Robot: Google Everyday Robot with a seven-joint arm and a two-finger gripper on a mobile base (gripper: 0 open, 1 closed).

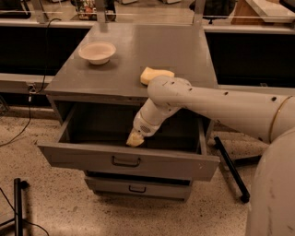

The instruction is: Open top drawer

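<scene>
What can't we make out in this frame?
Camera view:
1. top drawer floor: dark, partly behind the arm and front panel.
2. gripper, low inside the drawer's front: whether it touches the panel, unclear.
3. lower drawer: top edge covered by the top drawer.
4. items at the top edge: cut off.

The desk (pixel 152 44) is a grey metal cabinet with a flat, dull top, and it stands on a speckled floor (pixel 55 203). Two things lie on the top. A shallow, pale bowl (pixel 97 52) sits upright on the left side, about midway between the front and back edges. A yellow sponge (pixel 156 74) lies flat nearer the front edge, a little right of the middle and well apart from the bowl. The pincer (pixel 135 139) is not on the top. It hangs below it, inside the pulled-out top drawer (pixel 126 159), just behind the drawer's front panel and near its middle.
</scene>
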